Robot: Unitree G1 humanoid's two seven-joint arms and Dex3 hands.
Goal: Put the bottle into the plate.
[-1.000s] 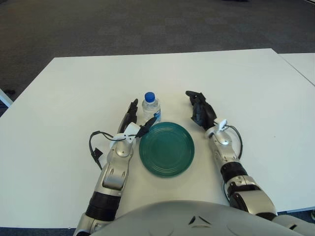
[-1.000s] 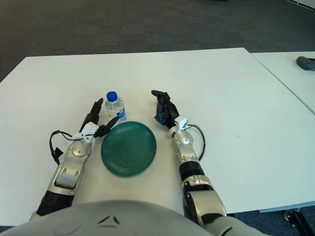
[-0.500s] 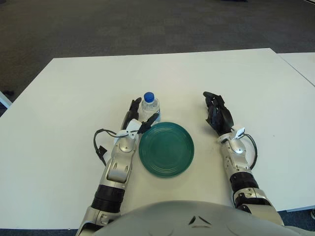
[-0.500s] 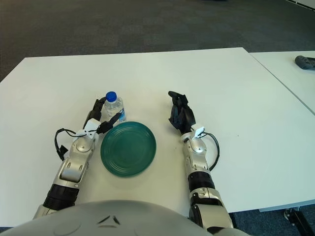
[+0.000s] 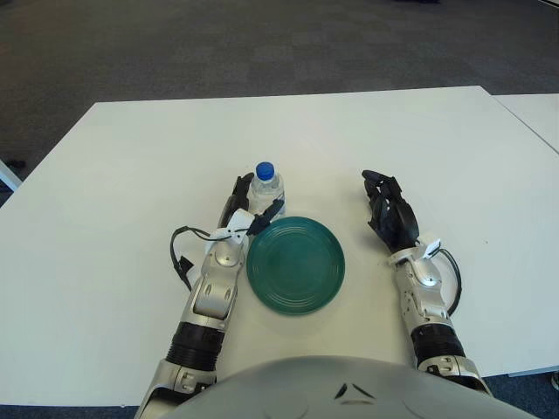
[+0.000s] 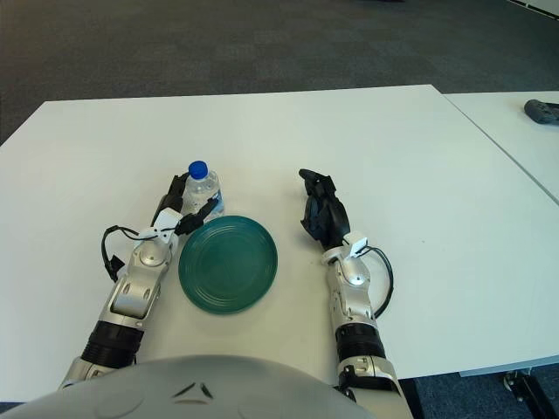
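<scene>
A small clear water bottle (image 5: 268, 187) with a blue cap stands upright on the white table (image 5: 131, 175), just behind the left rim of the dark green plate (image 5: 295, 264). My left hand (image 5: 255, 204) reaches up to the bottle's base. Its fingers (image 5: 238, 189) lie along the bottle's left side and the thumb shows at the bottle's front right, spread, with no firm grip visible. My right hand (image 5: 389, 209) shows to the right of the plate, well apart from it, fingers relaxed and holding nothing.
A black cable loops off my left wrist (image 5: 181, 255). The edge of a second white table (image 6: 515, 131) shows at the right, with a dark object (image 6: 541, 111) on it. Dark carpet lies beyond the far table edge.
My left hand has barely moved; its fingers already flanked the bottle. My right hand has moved right, away from the plate, and drawn back a little. Bottle and plate have not moved.
</scene>
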